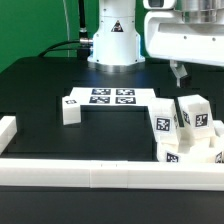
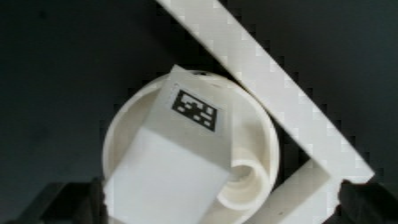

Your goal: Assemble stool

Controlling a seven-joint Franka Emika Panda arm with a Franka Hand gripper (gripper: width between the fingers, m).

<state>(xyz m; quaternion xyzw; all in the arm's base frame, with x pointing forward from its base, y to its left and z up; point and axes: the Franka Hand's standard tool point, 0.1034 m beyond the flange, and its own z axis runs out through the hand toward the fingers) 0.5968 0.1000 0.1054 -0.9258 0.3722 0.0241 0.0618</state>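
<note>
The table [image 1: 60,140] is matt black. White bars edge it: one [image 1: 100,176] runs along the near side in the exterior view, and a shorter one [image 1: 8,130] stands at that view's left. A green wall [image 1: 40,25] closes the room behind. The arm's white base [image 1: 110,45] stands at the far edge, with dark cables beside it.

The marker board [image 1: 102,97] lies flat in front of the base and shows four black-and-white square tags. One leg [image 1: 70,109] stands at the board's corner, towards the exterior view's left, with a tag on its top. More legs [image 1: 185,128] crowd together at that view's right, close to the near bar, each with a tag on its faces. The tags are square patterns, not letters.

The gripper [image 1: 181,72] hangs above the table at the exterior view's right, behind the crowded legs. Its jaws are spread wide and grasp nothing. In the wrist view the dark fingers [image 2: 71,205] frame the seat [image 2: 169,150], which lies below them just beside a bar [image 2: 267,80]. Whether the seat touches the bar I cannot tell. The seat carries a leg with one clear tag [image 2: 196,110], and has a round threaded socket [image 2: 246,180]. I cannot pick out the seat with certainty in the exterior view.
</note>
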